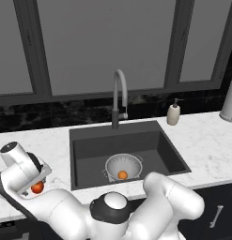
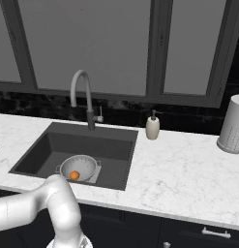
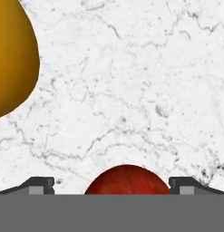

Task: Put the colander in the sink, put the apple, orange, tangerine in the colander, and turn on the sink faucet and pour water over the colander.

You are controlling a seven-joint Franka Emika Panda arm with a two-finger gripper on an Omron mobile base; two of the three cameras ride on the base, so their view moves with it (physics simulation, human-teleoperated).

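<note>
The silvery colander [image 1: 112, 164] [image 2: 87, 162] stands on the floor of the dark sink [image 1: 155, 145] [image 2: 48, 145]. A deep-orange tangerine [image 1: 122, 175] [image 2: 74, 175] lies inside it. On the marble counter left of the sink, my gripper [image 1: 35, 185] [image 3: 111, 186] points down, open, with a fingertip on each side of the red apple [image 1: 37, 187] [image 3: 127, 179]. The yellow-orange orange [image 3: 11, 59] lies on the counter close beside the apple. Behind the basin rises the grey gooseneck sink faucet [image 1: 119, 93] [image 2: 82, 92]. The water is out of view.
A cream soap dispenser [image 1: 173, 113] [image 2: 152, 127] stands at the sink's back right corner. A white perforated canister [image 1: 228, 101] [image 2: 232, 126] is at the far right of the counter. Dark backsplash and windows run behind.
</note>
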